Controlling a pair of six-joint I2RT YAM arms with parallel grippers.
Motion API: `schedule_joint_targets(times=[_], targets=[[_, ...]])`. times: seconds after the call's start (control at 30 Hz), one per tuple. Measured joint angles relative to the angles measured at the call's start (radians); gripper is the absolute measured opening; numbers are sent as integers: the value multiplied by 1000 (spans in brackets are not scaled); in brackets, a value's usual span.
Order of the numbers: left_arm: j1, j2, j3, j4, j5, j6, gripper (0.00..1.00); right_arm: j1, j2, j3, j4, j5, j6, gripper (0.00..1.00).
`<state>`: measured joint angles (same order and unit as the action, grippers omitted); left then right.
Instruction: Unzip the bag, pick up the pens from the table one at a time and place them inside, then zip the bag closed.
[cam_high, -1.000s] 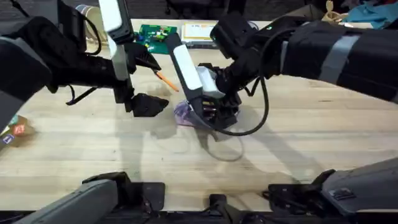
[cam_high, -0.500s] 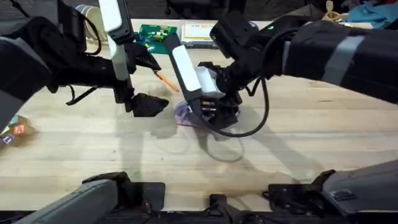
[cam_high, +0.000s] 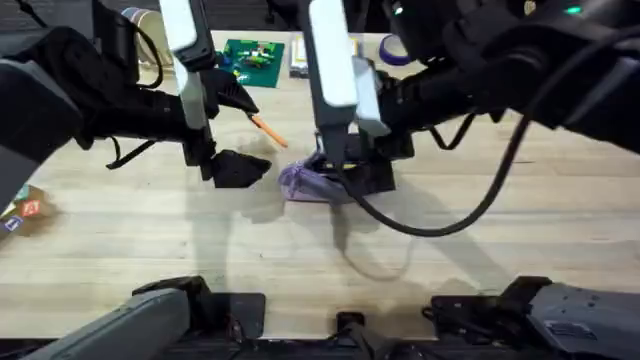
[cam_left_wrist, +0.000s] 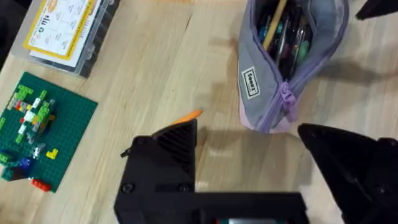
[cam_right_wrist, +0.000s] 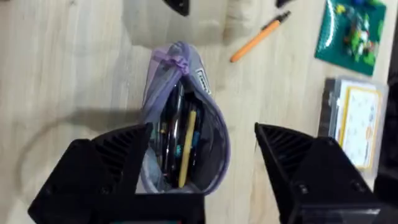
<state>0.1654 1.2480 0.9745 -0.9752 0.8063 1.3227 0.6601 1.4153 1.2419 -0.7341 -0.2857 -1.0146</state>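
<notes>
From the overhead camera we see the bag (cam_high: 303, 181) lying near the middle of the bench (cam_high: 480, 240), its far end covered by the right arm, whose pincer (cam_high: 362, 172) stands directly above it. The left pincer (cam_high: 236, 168) is well above the bench just left of the bag, not touching it. The orange pen (cam_high: 268, 129) lies on the wood beneath the left pincer's fingertips, apart from the bag. In the left wrist camera we see the bag (cam_left_wrist: 287, 62) unzipped, with several pens inside, and its purple zipper pull (cam_left_wrist: 286, 94) at the near end. The left pincer (cam_left_wrist: 267, 155) is released and holds nothing; only the tip of the orange pen (cam_left_wrist: 188, 116) shows beside one finger. In the right wrist camera the open bag (cam_right_wrist: 180, 134) lies between the wide-spread fingers of the right pincer (cam_right_wrist: 202, 165), which is also released and grasps nothing. The orange pen (cam_right_wrist: 259, 37) lies further away on the bench (cam_right_wrist: 62, 62), near a green toy brick plate (cam_right_wrist: 348, 31).
</notes>
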Motion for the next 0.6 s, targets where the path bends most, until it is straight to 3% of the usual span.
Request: schedule_joint_targets(times=[0.13, 0.27, 0.37, 0.47, 0.6], targets=[[0, 0, 0, 26, -21, -53, 993, 0, -51, 0, -2, 30, 140, 998], [0, 0, 0, 128, -33, -219, 993, 0, -108, 0, -3, 69, 265, 998], [0, 0, 0, 232, -65, -407, 993, 0, -144, 0, -3, 88, 319, 998], [0, 0, 0, 326, -141, -650, 993, 0, -168, 0, -4, 98, 346, 998], [2, 0, 0, 370, -233, -967, 993, 0, -179, 0, -4, 106, 364, 997]])
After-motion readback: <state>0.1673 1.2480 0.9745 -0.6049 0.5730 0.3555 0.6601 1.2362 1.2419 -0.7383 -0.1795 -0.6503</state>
